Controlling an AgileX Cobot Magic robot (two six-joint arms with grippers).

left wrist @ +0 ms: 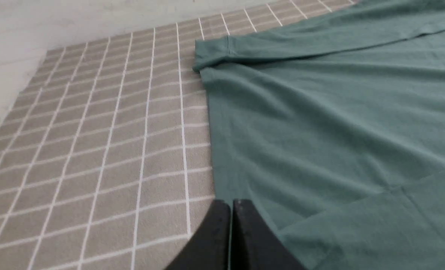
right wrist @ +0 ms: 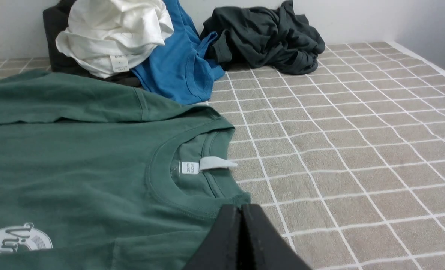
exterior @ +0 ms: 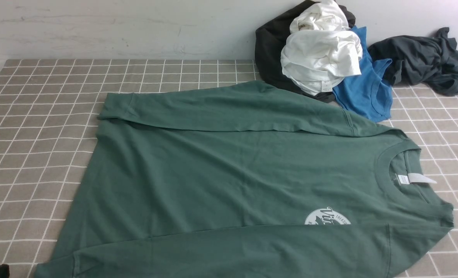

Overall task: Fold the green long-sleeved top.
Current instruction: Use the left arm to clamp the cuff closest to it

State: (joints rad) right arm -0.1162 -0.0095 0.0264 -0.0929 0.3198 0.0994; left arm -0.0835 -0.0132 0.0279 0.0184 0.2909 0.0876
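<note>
Sleeves (exterior: 233, 108) lie folded across the green top (exterior: 229, 173), spread flat on the checked table (exterior: 39, 116) with its collar (exterior: 383, 170) toward the right, seemingly ready for a lengthwise fold. Wrist views alone make the hands clear: left gripper (left wrist: 231, 205) beside the hem (left wrist: 213, 150), right gripper (right wrist: 241, 208) beside the collar, both pinched together and empty.

top (exterior: 229, 173) on table (exterior: 39, 127), clothes pile (exterior: 321, 54) behind
</note>
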